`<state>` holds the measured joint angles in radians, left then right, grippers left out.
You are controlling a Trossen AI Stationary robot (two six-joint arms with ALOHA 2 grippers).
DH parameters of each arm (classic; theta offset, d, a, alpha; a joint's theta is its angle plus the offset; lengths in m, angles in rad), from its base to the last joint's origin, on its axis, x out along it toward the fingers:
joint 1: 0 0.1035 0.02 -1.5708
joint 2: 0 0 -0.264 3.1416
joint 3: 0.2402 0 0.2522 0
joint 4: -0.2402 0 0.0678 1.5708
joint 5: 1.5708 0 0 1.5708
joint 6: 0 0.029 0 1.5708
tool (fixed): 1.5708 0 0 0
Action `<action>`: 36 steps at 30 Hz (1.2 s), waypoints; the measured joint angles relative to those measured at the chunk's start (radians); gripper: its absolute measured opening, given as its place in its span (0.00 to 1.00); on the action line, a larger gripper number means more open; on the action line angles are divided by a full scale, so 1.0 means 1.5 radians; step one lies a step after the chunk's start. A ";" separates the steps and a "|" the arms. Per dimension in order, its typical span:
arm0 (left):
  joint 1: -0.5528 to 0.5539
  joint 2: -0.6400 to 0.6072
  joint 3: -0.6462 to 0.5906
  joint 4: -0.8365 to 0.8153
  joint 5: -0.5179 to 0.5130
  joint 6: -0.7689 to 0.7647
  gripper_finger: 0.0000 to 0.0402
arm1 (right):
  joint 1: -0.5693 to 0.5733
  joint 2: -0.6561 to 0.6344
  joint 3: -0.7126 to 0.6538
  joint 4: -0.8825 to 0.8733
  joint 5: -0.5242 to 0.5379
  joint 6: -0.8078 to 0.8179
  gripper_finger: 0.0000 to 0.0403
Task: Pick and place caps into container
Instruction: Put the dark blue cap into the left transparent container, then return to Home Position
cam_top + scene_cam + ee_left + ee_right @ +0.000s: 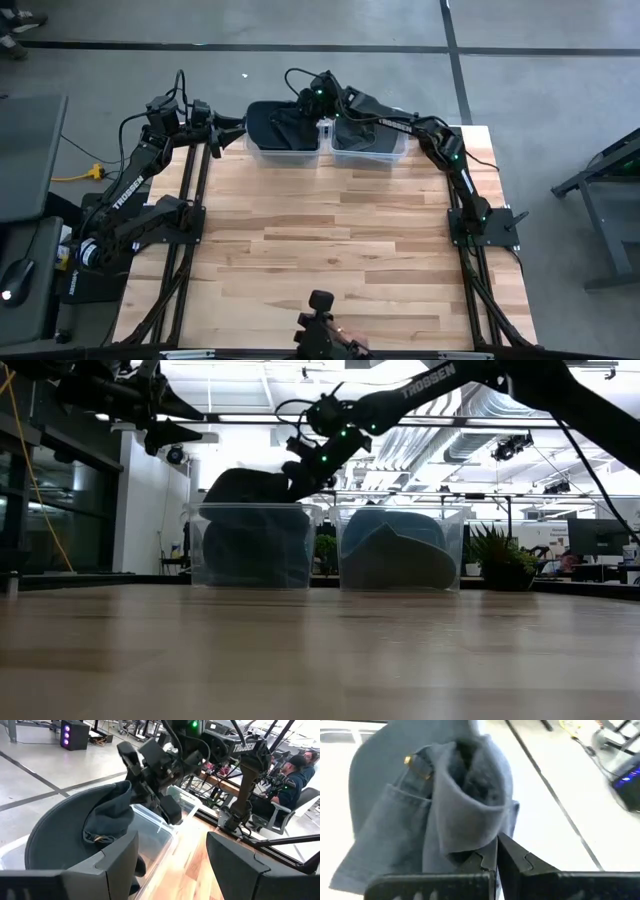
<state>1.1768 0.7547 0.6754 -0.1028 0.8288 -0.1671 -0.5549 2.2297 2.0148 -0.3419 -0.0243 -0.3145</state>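
Note:
Two clear plastic bins stand side by side at the table's far edge. Over the left bin (262, 148) a dark slate-blue cap (70, 832) sticks up above the rim, its brim down toward the bin. My right gripper (492, 851) reaches across from the right and is shut on this cap. The right bin (400, 555) holds a lighter blue-grey cap (392, 545). My left gripper (238, 132) hovers open just left of the left bin, well above its top, with nothing between its fingers. My right gripper pinches a bunched fold of the cap's fabric (470, 837) between its two shut fingers, near the back strap with the brass buckle (410, 760). The fingers slant down from above and from the right. The cap hangs below them, slack, its lower part inside the left bin.
The bins' shared wall (326, 135) lies right under my right arm. The wooden tabletop (340, 250) stretches toward the near edge. A camera mount (320, 320) stands at the near edge. A person sits beyond the table (295, 780).

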 joint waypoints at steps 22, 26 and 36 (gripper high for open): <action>0.001 -0.142 -0.005 -0.167 -0.051 0.073 0.58 | 0.049 -0.209 0.000 -0.258 0.080 -0.002 0.00; 0.000 -0.202 -0.061 -0.134 -0.051 0.041 0.58 | 0.065 -0.259 0.000 -0.301 0.066 -0.001 0.00; -0.001 -0.368 -0.275 0.060 -0.053 -0.125 0.58 | 0.140 -0.297 -0.004 -0.360 0.054 0.016 0.00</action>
<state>1.1759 0.2022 0.2634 -0.0134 0.7486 -0.3552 -0.3450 1.7846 2.0086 -0.8817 0.0563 -0.2900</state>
